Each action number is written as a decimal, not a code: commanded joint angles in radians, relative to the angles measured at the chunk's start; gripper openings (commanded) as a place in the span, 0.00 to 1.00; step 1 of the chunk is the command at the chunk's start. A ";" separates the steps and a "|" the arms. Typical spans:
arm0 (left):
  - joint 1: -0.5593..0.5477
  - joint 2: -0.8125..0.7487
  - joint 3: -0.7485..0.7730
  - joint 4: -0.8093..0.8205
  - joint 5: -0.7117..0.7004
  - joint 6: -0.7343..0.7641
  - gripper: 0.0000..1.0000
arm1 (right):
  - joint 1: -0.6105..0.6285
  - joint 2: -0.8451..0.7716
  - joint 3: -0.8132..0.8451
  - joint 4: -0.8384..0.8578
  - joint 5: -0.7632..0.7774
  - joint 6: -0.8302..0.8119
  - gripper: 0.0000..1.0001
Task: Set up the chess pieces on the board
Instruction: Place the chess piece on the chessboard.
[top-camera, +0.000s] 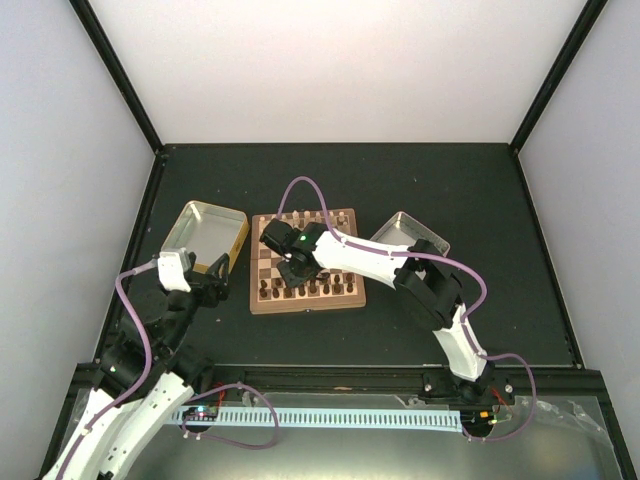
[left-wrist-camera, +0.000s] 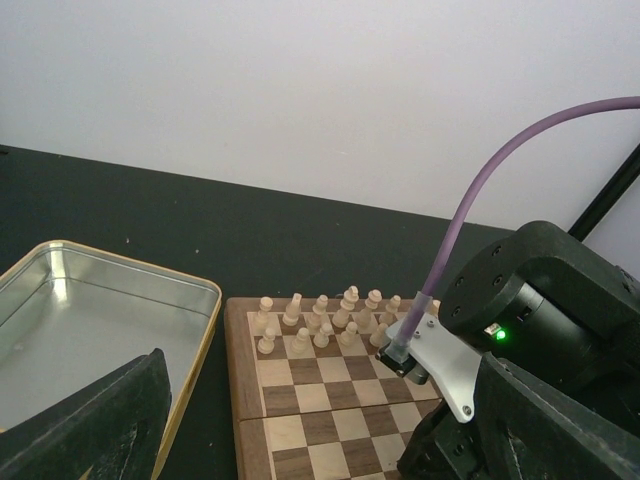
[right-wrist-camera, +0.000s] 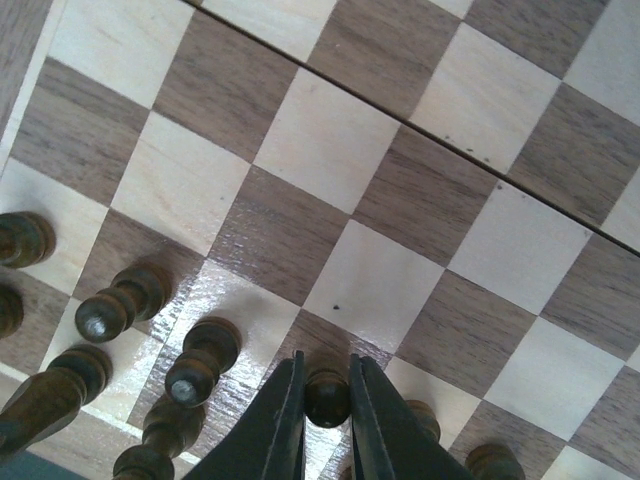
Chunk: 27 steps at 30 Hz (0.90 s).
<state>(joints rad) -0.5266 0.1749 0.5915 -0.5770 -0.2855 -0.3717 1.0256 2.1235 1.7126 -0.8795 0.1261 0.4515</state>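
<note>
Overhead view, left to right. At left centre, an empty gold tin (top-camera: 200, 225) lies on the dark surface (top-camera: 480, 200); your left hand (top-camera: 212, 283) hovers at its near corner, fingers wide apart, holding nothing. At centre sits the board (top-camera: 310, 308), with pale pieces (left-wrist-camera: 320, 320) lined along its upper edge. Your right hand (top-camera: 290, 268) reaches over its lower rows. The right wrist view shows its fingers pinched on the head of one dark piece (right-wrist-camera: 327, 398), which stands on a square at the bottom of the frame. At right centre lies a silver tin (top-camera: 400, 228).

Hazard: other dark pieces (right-wrist-camera: 195, 370) stand just beside the fingers, at lower left. Spreading the fingers or lifting off at a slant could topple them, and the glossy squares may let a nudged piece slide.

No brand, label or writing is legible.
</note>
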 joint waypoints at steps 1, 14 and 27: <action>-0.001 -0.005 0.022 -0.014 -0.018 0.004 0.85 | 0.001 0.003 0.021 -0.002 -0.026 -0.001 0.17; -0.001 -0.006 0.021 -0.016 -0.019 -0.001 0.85 | -0.001 -0.017 0.054 -0.025 -0.017 0.002 0.30; -0.001 0.121 0.071 -0.045 0.109 -0.076 0.99 | -0.062 -0.479 -0.308 0.195 0.206 0.128 0.50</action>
<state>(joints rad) -0.5266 0.2470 0.6117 -0.5999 -0.2512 -0.4294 0.9962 1.8343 1.5497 -0.7944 0.1963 0.5259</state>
